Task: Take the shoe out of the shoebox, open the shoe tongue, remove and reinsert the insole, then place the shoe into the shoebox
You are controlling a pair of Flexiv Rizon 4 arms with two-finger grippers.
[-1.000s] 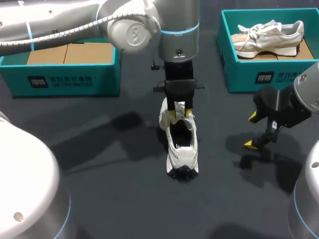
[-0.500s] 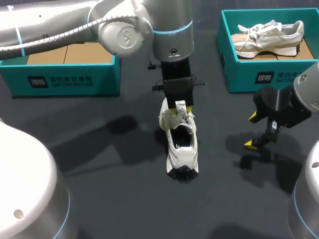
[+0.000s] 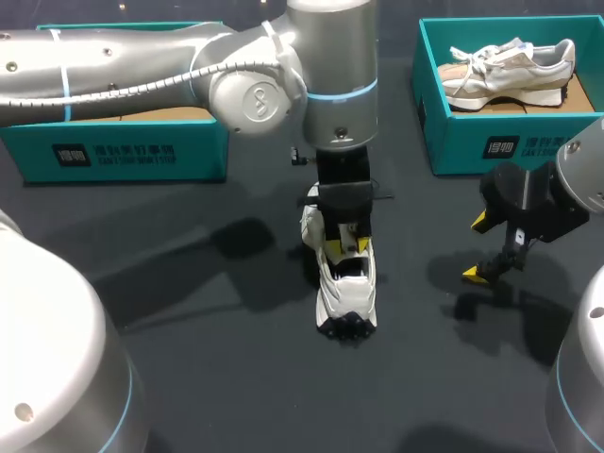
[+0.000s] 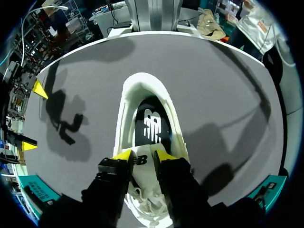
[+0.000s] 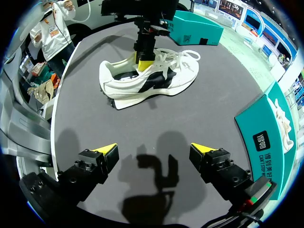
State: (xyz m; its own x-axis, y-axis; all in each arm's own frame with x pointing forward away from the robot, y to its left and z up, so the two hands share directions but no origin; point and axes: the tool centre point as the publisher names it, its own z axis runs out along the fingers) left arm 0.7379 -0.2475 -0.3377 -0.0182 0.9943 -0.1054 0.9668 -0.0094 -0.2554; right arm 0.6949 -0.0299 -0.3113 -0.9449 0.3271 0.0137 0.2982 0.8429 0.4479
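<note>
A white shoe stands on the dark table's middle, its heel toward the near edge. My left gripper comes down on it from above and is shut on the shoe tongue, which sits pinched between the yellow tips. In the left wrist view the shoe's opening lies ahead of my left gripper, and the black insole shows inside. My right gripper hangs open to the right of the shoe with nothing in it. From the right wrist view the shoe lies well beyond my right gripper.
A teal shoebox at the back right holds a second pale shoe. Another teal shoebox stands at the back left under my left arm. Bare table lies between the shoe and my right gripper.
My left gripper has moved along the shoe toward its heel and the near edge, still on the tongue, and the wrist has turned. The right arm has not moved.
</note>
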